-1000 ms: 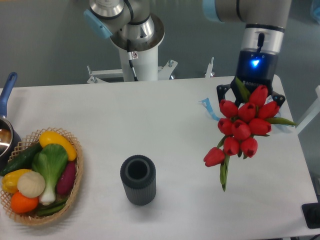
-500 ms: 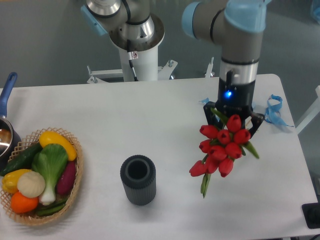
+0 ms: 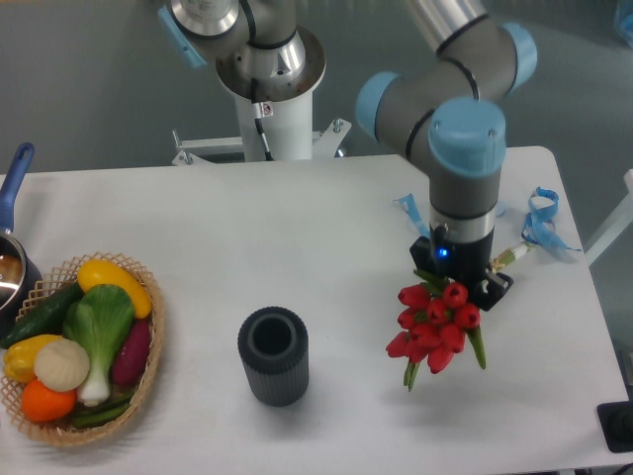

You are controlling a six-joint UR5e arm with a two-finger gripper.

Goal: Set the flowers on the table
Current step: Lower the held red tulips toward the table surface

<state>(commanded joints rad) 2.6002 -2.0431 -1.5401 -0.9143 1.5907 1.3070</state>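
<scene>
From the fixed camera, the white table [image 3: 297, 237] filled most of the view, with the robot's base column behind its far edge. The arm bent down over the right side of the table, its blue-capped wrist pointing straight down. The gripper [image 3: 463, 282] sat just below a small blue light on the wrist, and the bunch of red tulips [image 3: 433, 324] hung from it, blooms spread toward the camera and green leaves trailing below. The flower heads hid most of the fingers, but the black finger bodies flanked the stems closely, so the gripper appeared closed around the bunch. Whether the lowest leaves touched the tabletop could not be told.

A dark ribbed vase [image 3: 273, 355] stood upright near the front middle of the table, well apart from the tulips, to their left in the view. A wicker basket [image 3: 148, 346] of vegetables sat at the left edge, with a blue-handled pot [image 3: 14, 228] just behind it. Blue ribbon [image 3: 539, 218] lay on the table on the right side, behind the gripper.
</scene>
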